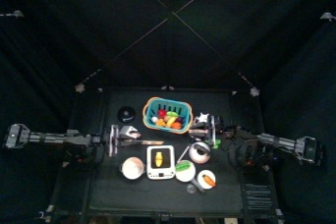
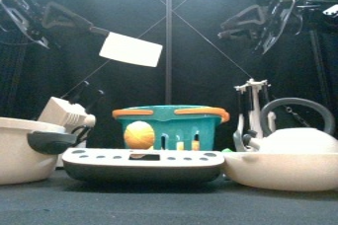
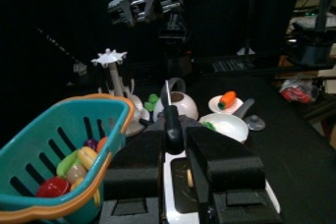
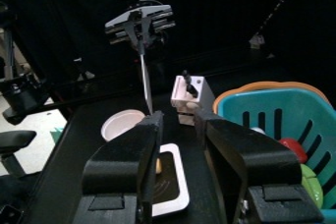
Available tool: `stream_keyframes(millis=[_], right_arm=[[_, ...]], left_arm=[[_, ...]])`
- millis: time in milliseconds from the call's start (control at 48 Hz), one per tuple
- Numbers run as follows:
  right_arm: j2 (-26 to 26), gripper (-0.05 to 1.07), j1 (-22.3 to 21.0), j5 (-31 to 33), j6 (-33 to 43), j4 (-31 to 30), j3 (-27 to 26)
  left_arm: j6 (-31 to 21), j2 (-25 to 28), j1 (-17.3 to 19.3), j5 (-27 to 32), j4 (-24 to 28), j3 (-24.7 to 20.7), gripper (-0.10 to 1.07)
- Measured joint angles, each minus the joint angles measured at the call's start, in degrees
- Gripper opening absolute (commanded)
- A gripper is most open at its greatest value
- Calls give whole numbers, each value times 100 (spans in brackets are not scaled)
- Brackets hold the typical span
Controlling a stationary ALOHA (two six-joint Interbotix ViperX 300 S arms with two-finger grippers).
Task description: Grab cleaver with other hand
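The cleaver (image 2: pixel 129 48) has a broad white blade and a thin dark handle. It hangs high above the table's left half in the front view. My left gripper (image 2: pixel 69 22) is shut on its handle. In the left wrist view the dark handle shows between the jaws of the left gripper (image 3: pixel 171 135). From above, the cleaver (image 1: pixel 149 141) points toward the table's middle. My right gripper (image 2: pixel 264 22) is raised at the upper right, apart from the cleaver. In its wrist view the right gripper (image 4: pixel 182 125) is open and empty, facing the edge-on cleaver (image 4: pixel 141 71).
A teal basket (image 2: pixel 169 118) of fruit stands mid-table. A white toy cooktop lies in front of it. A white bowl (image 2: pixel 24 150) is at the left, a white kettle (image 2: pixel 301 142) at the right, and a brush stand (image 2: pixel 251 101) behind the kettle.
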Motion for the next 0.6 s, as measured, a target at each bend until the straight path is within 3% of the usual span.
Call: stream_keyframes(millis=[125,271,417,604], right_arm=[[264,72,580,-97,-536,475,0],[1143,72,1143,-114,-1775,1573,-343],[1679,74,1248,-246,-2769,2373,-571],[2136,74,1336,-387,-2813,2646,-791]], left_arm=[[9,185,62,-352,-9,0,44],[-9,782,53,-1037,-176,35,44],[-9,1345,-26,-1626,-360,44,44],[0,1450,-35,-1723,-396,70,44]])
